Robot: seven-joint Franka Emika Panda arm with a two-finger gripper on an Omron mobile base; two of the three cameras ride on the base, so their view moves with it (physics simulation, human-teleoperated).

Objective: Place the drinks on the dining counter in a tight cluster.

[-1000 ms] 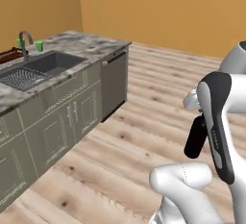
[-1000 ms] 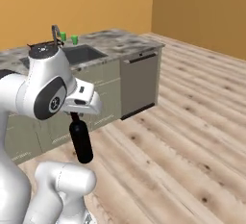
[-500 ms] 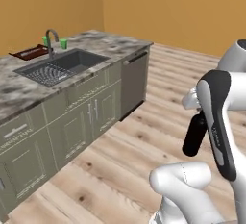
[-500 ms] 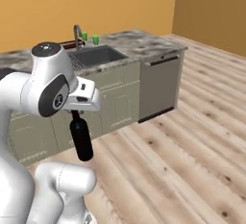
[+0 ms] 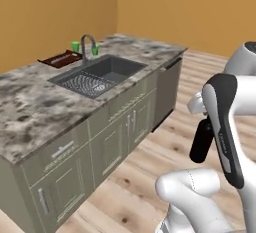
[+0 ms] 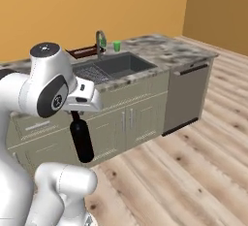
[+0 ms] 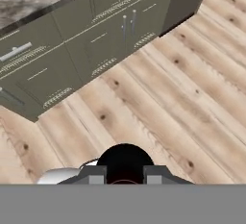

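The dining counter (image 5: 35,104), a long island with a speckled marble top over grey-green cabinet fronts (image 6: 131,123), stands ahead of the base, and the arm hangs short of it above the plank floor (image 7: 158,98). At the far corner of the island a stainless dishwasher front (image 6: 186,96) closes the cabinet run. Set into the top is the sink (image 5: 97,74), a dark basin that appears to hold only a ribbed drain grid on its near half; a curved faucet (image 5: 89,47) rises at its back edge. Beyond the faucet lies a dark red tray (image 5: 61,58), whose contents cannot be made out, and two green cups (image 5: 75,46) stand near it, their contents likewise not visible. The gripper (image 6: 76,114) is closed on the neck of the wine bottle (image 6: 81,140), which hangs upright below the hand, clear of both floor and counter. The bottle's body hangs higher than the countertop edge, so, as a judgement, an approach without first lifting could carry it clear of the cabinet fronts and the counter lip. A grip on the narrow neck alone may let the bottle swing or slip during a fast move. Release over or beside the basin could drop the bottle into the sink; release on the edge could tip it.
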